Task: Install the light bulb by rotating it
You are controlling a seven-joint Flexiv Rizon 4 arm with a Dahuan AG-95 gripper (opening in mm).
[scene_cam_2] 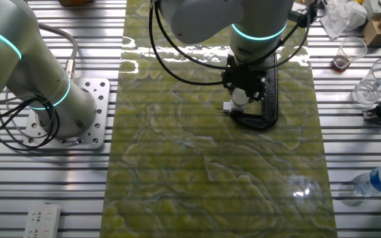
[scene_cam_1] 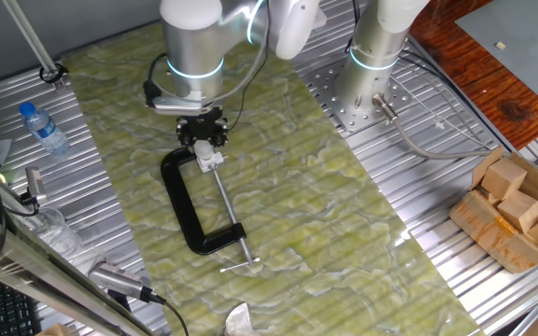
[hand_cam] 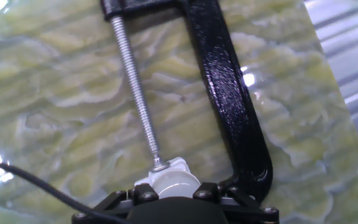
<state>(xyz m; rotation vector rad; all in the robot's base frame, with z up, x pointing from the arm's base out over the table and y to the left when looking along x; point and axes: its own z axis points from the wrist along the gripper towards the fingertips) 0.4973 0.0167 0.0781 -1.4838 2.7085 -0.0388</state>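
- A water bottle (scene_cam_1: 43, 127) lies on the far left of the tabletop (scene_cam_1: 344, 224).
- The black C-clamp (scene_cam_1: 197, 210) lies flat on the green mat, its steel screw (hand_cam: 135, 93) pointing at the light bulb (hand_cam: 173, 180).
- The claw (scene_cam_1: 205, 140) is clamped on the light bulb, at the clamp's jaw end.
- Wooden blocks (scene_cam_1: 516, 201) sit far right.

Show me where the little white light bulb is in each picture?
One fixed view: light bulb upper middle, under the gripper.
The other fixed view: upper middle right, under the gripper.
Hand view: bottom middle, at the screw's tip.
Shared landmark: black C-clamp, touching the bulb.
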